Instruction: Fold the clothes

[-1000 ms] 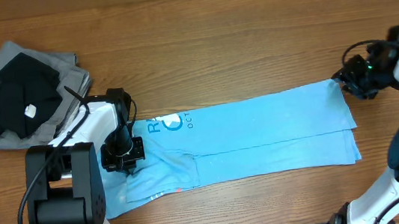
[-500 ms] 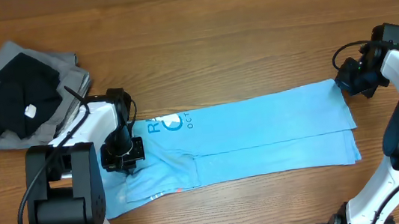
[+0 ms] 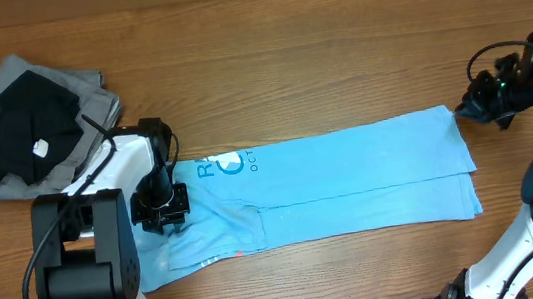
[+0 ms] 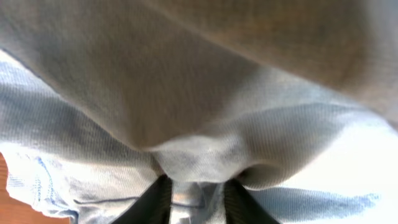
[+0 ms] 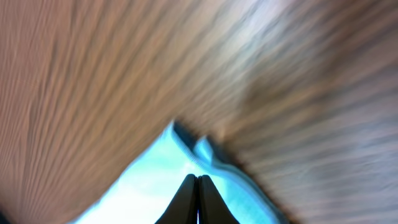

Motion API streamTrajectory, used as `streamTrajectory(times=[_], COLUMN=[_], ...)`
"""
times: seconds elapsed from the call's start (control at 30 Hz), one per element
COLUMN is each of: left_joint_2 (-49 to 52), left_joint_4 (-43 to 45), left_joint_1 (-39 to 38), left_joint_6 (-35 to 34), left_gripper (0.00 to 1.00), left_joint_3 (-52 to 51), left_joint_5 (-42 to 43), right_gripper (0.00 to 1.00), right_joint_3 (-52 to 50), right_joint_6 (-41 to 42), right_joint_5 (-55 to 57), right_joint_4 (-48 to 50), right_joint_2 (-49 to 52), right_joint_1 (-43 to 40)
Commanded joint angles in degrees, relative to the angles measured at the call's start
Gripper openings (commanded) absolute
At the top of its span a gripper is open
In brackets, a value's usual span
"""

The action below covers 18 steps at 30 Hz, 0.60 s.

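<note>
Sky-blue fabric T-shirt point(image 3: 351, 180) lies folded. Left gripper point(image 4: 198, 186): jaws slightly parted, cloth bunched between (hold unclear). Right gripper point(image 5: 198, 182): pinched closed, empty.

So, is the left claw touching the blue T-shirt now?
Touching. The left wrist view shows the blue T-shirt bunched against both fingers of the left claw.

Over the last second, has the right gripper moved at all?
Yes, slightly. The right gripper has backed off to the right, widening its gap from the blue T-shirt's upper right corner, which has not shifted.
</note>
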Motion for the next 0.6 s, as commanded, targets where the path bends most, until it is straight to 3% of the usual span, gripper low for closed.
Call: streamTrajectory(times=[0.0,0.33,0.57], left_joint_2=[0.6,0.4,0.4], left_joint_4=[-1.9,-10.4,-10.4], left_joint_1=[0.3,0.2,0.3], left_joint_6=[1.6,3.8,3.8], left_gripper=[0.36,0.49,0.54], left_joint_3=[4.0,18.9,20.8], left_joint_5=[3.4,9.6,9.6], right_gripper=[0.04,0.04,0.09], right_joint_3=[0.5,-9.3,-17.1], right_joint_6=[-1.9,4.0,15.8], right_joint_5=[-4.3,-0.2,11.2], right_joint_4=[-2.2,-0.7,13.0], right_joint_2=[0.0,0.1,0.6], right_joint_1=[1.9,10.0,12.4])
